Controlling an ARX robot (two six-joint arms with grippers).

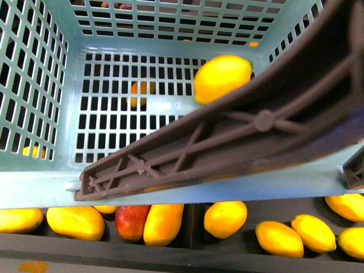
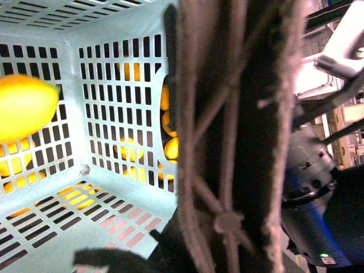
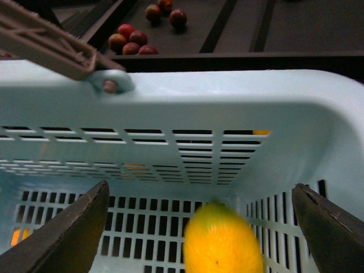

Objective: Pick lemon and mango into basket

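Front view, lemon (image 1: pixel 223 78) inside basket (image 1: pixel 34 85), beside handle (image 1: pixel 239 136)

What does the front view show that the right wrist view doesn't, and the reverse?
Front only: a row of yellow fruit and a red mango on the near side of the basket. Right wrist only: the open right gripper and small red fruits beyond the rim. Both: the basket, its handle, the lemon inside.
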